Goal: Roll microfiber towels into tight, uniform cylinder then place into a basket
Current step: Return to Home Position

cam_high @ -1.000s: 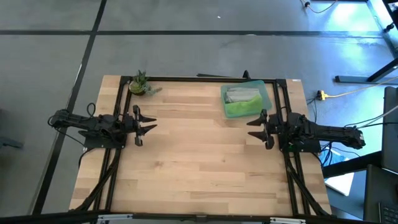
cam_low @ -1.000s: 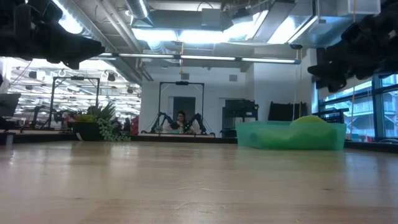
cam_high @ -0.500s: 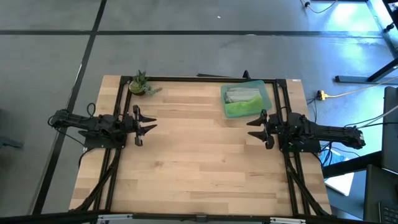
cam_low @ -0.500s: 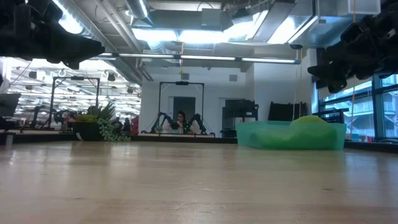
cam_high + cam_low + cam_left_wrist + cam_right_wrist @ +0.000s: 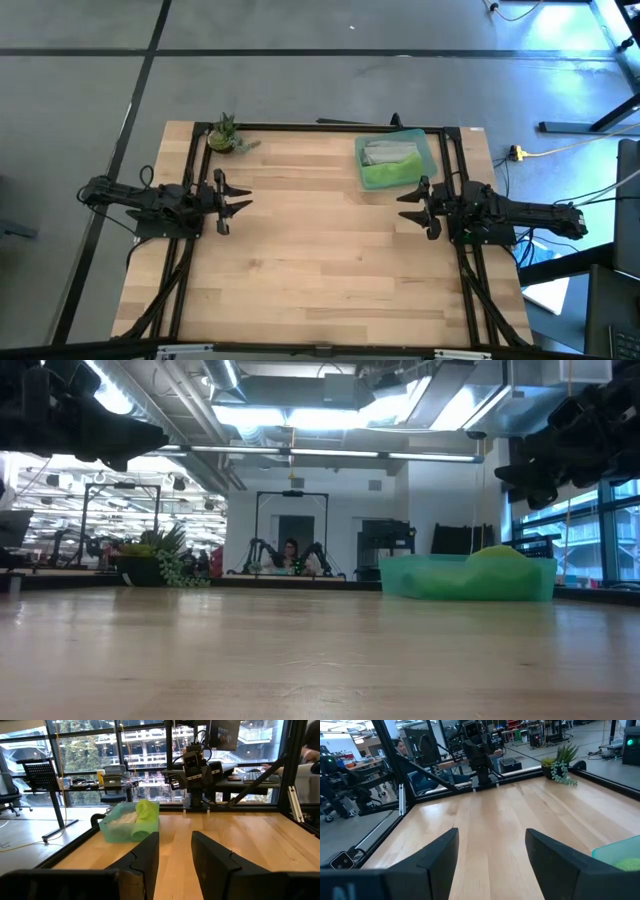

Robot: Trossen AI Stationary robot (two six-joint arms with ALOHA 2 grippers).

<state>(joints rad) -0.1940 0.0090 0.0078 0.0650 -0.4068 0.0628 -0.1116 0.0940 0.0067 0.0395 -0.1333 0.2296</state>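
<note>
The teal basket [image 5: 437,160] stands at the table's far right. Inside it lie two rolled towels side by side: the light grey one [image 5: 391,151] toward the far edge, the lime green one [image 5: 392,173] nearer. The basket also shows in the low view [image 5: 440,580] and the left wrist view [image 5: 117,830], with the green roll [image 5: 500,553] rising above its wall. My left gripper [image 5: 240,203] hovers open and empty at the table's left. My right gripper [image 5: 405,206] hovers open and empty just near of the basket.
A small potted plant [image 5: 224,135] stands at the table's far left corner. A black frame [image 5: 300,127] runs along the table's far edge and down both sides. Bare wood lies between the two grippers.
</note>
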